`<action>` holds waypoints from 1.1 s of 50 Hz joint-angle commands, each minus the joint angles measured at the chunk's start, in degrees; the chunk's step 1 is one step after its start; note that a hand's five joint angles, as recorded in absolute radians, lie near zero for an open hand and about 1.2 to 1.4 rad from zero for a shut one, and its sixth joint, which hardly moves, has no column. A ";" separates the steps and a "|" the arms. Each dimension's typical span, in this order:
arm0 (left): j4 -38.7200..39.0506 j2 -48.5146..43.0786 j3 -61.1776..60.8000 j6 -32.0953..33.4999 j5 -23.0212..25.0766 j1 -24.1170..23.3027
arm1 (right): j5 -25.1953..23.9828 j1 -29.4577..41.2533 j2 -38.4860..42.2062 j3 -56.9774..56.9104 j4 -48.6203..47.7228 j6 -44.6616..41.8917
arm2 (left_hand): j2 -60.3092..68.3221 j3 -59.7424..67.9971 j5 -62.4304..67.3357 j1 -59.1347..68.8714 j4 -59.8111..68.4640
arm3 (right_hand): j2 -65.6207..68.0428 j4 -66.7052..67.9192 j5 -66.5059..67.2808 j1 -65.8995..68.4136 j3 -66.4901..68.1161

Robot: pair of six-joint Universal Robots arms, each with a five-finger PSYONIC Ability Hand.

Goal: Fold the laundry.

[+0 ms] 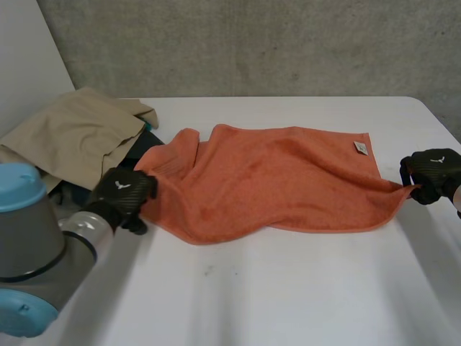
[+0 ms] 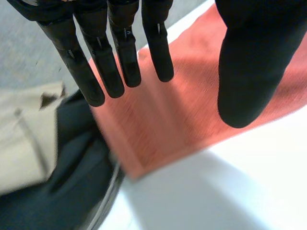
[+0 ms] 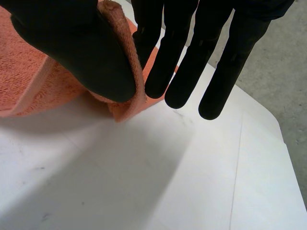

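Orange towel (image 1: pixel 274 180) lies spread, rumpled, across the middle of the white table (image 1: pixel 288 288), with a small label (image 1: pixel 361 148) near its far right corner. The left hand (image 1: pixel 124 191) is at the towel's left edge. In the head view only its back shows, but its wrist view has the fingers (image 2: pixel 115 57) straight and apart from the thumb, holding nothing; can't tell if the tips touch the cloth. The right hand (image 1: pixel 432 173) is at the towel's near right corner. Its wrist view shows the corner pinched between the thumb (image 3: pixel 81 52) and straight fingers, lifted a bit off the table. A beige garment (image 1: pixel 79 133) lies at far left over a dark garment (image 1: pixel 148 146) that is mostly hidden beneath it, what kind unclear.
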 commanded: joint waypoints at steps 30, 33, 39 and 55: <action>-0.34 -21.79 24.30 10.56 13.99 1.84 | 0.01 0.08 1.00 1.31 -0.30 -0.94 | 0.27 0.36 0.08 -0.27 0.13 | 12.53 11.22 12.09 15.86 11.58; -0.07 -23.55 27.20 10.56 13.99 0.43 | 0.01 0.08 1.44 1.22 -0.30 -1.03 | 1.62 1.70 1.43 1.08 1.48 | 12.53 11.22 12.09 15.86 11.58; 0.10 -27.15 32.22 10.56 13.99 -1.59 | 0.10 0.08 2.23 1.14 -0.30 -1.03 | 0.95 1.03 0.76 0.41 0.81 | 12.53 11.22 12.09 15.86 11.58; 0.19 -34.71 39.42 10.56 13.99 -4.58 | 0.10 0.08 3.55 0.78 -0.30 -1.12 | 13.37 13.45 13.18 12.83 13.23 | 12.53 11.22 12.09 15.86 11.58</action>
